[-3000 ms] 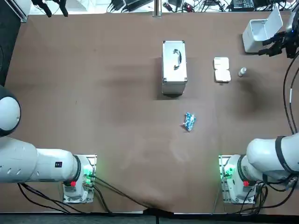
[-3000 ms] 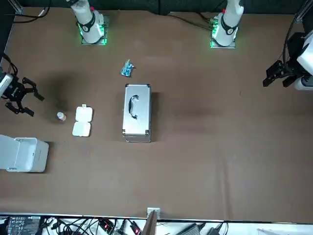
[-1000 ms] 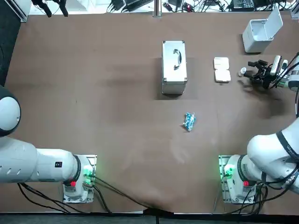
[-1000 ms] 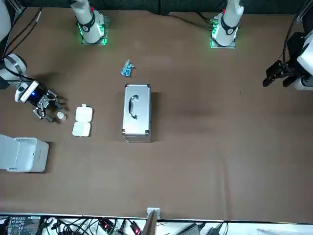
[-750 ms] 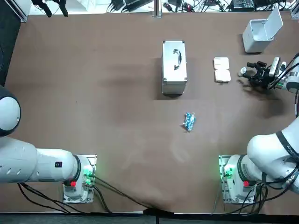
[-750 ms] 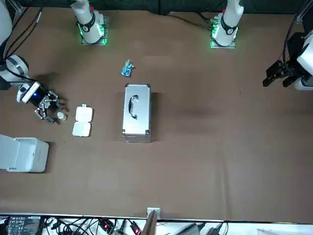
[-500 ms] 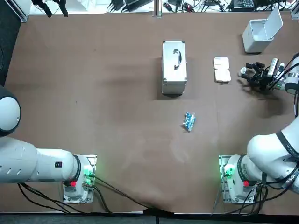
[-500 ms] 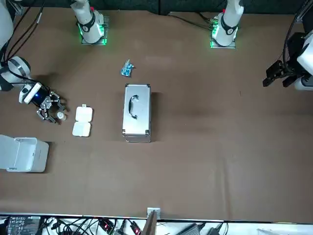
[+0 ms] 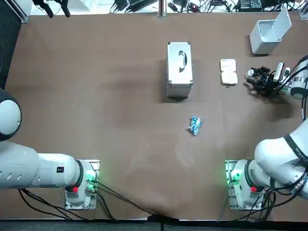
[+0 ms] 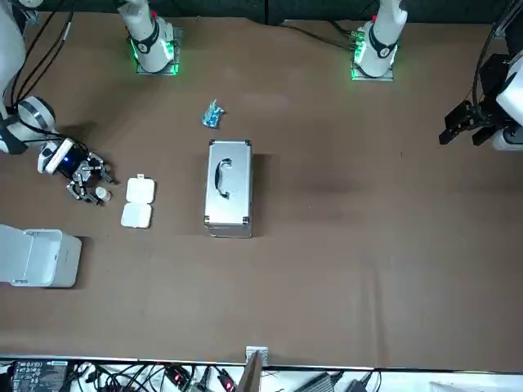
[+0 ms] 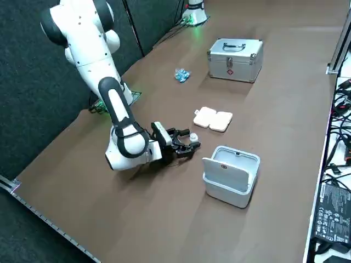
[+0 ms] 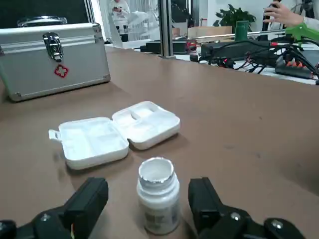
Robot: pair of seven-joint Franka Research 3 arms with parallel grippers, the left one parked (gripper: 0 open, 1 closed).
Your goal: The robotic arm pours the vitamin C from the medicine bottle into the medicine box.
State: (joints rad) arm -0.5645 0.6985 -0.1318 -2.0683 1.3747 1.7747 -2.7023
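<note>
A small white medicine bottle (image 12: 158,195) stands upright on the brown table, its top uncapped. My right gripper (image 12: 148,191) is open, low over the table, with one finger (image 12: 90,201) on each side of the bottle and a gap on both sides. From above, the bottle (image 9: 250,73) sits at the tips of the gripper (image 9: 257,79). The white medicine box (image 9: 228,72) lies open and flat just beyond the bottle, both halves (image 12: 117,132) showing empty compartments. The front view shows the bottle (image 10: 101,193) by the gripper (image 10: 92,184) and the box (image 10: 137,202).
A silver first-aid case (image 9: 179,70) stands past the medicine box. A white bin (image 9: 269,33) with a raised lid sits at the far right corner. A blue packet (image 9: 194,125) lies mid-table. A person's hand (image 12: 286,12) shows in the background beyond the table.
My right gripper came down from beside the white bin to table height. It has edged toward the bottle until its open fingers flank it. The bottle and box have not moved.
</note>
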